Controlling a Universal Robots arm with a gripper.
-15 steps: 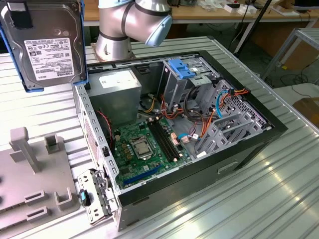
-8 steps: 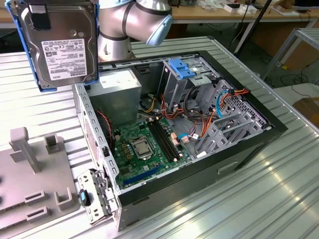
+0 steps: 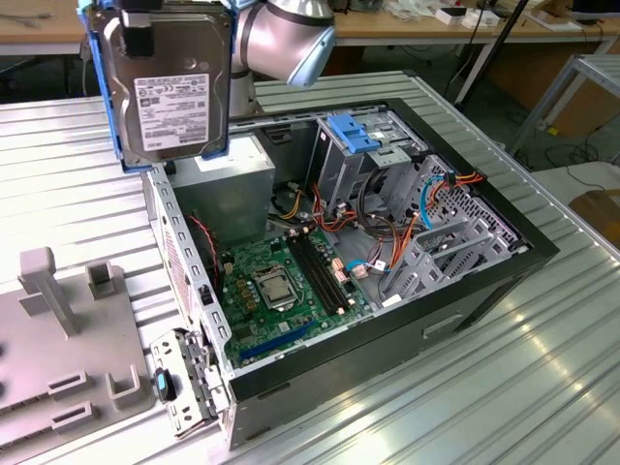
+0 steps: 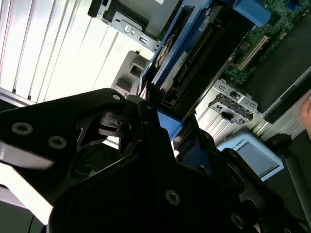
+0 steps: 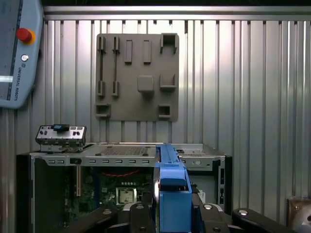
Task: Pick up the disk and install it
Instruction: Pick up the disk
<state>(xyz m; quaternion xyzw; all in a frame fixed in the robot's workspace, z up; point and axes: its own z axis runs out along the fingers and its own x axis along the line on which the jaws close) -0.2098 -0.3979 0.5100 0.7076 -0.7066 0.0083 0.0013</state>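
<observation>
High above the open computer case (image 3: 484, 281), the fingers (image 3: 137, 37) appear clamped on the upright disk (image 3: 174, 97).

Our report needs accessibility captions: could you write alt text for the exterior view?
A grey robot arm holds a flat rectangular hard drive with blue plastic rails in the air near an open black computer case with a green motherboard on a ribbed metal table. A grey fixture plate lies at the exterior view's left.
</observation>
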